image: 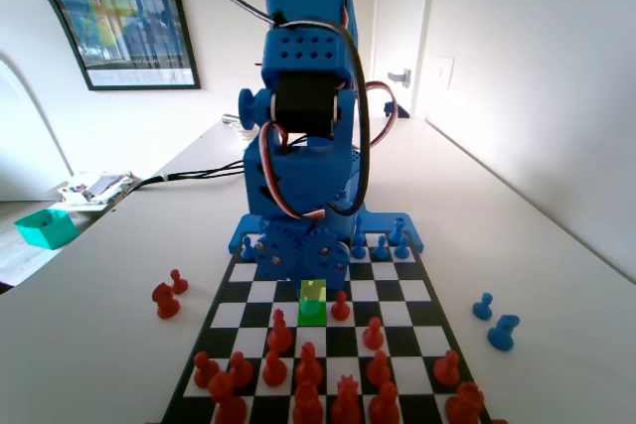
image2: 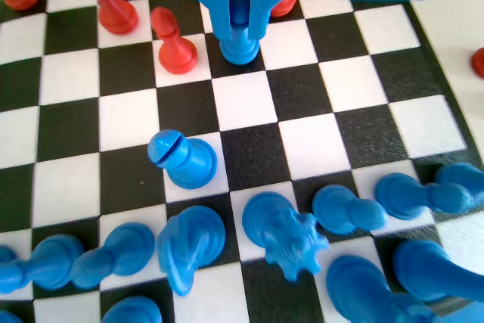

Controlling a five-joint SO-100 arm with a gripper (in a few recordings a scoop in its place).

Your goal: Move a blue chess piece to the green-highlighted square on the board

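Wrist view shows the blue two-finger end effector (image2: 240, 24) pinching the small blue plastic pawn (image2: 240, 41) upright on a black square of the chequered board (image2: 246, 100), so a crooked release could topple it into the adjacent red pawn (image2: 174, 41).

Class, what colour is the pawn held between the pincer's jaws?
Blue. The pawn in the pincer shows best in the wrist view.

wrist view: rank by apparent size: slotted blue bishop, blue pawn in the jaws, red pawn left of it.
1. Slotted blue bishop: largest, though it is nearer the camera.
2-3. Red pawn and blue chess piece: about alike; the gripper hides part of the blue one, so no ranking.
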